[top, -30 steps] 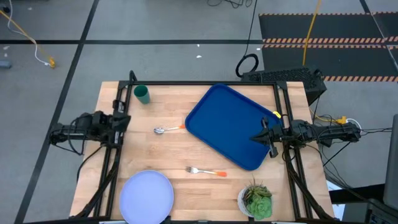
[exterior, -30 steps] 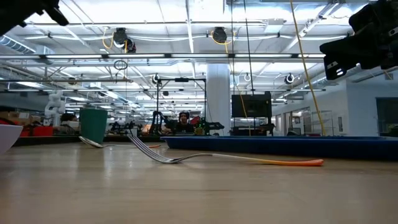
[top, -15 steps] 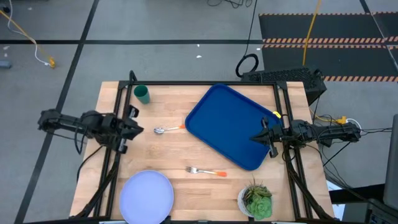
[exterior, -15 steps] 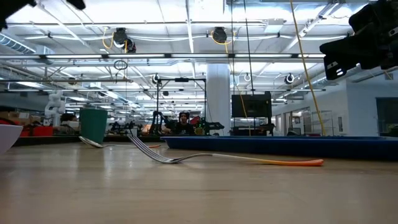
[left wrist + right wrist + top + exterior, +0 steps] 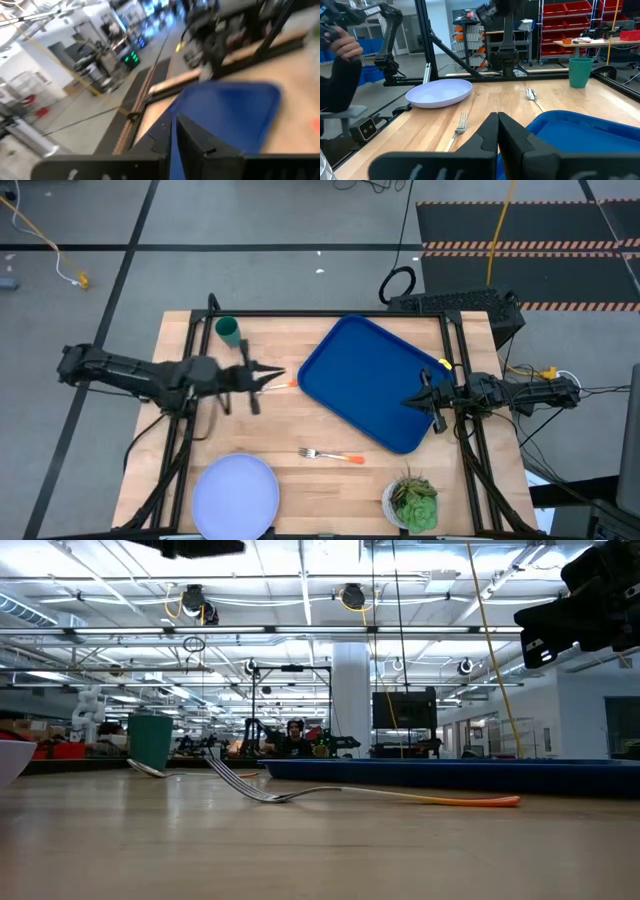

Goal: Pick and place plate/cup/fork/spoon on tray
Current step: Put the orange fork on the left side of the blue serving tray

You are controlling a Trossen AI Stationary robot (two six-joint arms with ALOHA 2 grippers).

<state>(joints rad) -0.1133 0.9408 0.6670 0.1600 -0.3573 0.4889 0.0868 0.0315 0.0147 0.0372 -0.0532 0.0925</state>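
I see the spoon [image 5: 283, 385] lying flat on the table [image 5: 280, 430], just at 9 o'clock of the tray [image 5: 375, 380], handle toward the tray; my left gripper [image 5: 270, 378] hovers right above its bowl, fingers nearly together, gripping nothing that I can see. Tray sits at the table's 2 o'clock, angled, nothing in it. Fork [image 5: 330, 455] lies at 6 o'clock of the tray, tines pointing to 9. Plate [image 5: 236, 494] is at the table's 7 o'clock edge. Cup [image 5: 228, 330] stands upright at the 11 o'clock corner. Right gripper [image 5: 412, 402] waits over the tray's 4 o'clock rim, fingers clenched on nothing. A potted plant [image 5: 413, 500] stands at the 5 o'clock corner.
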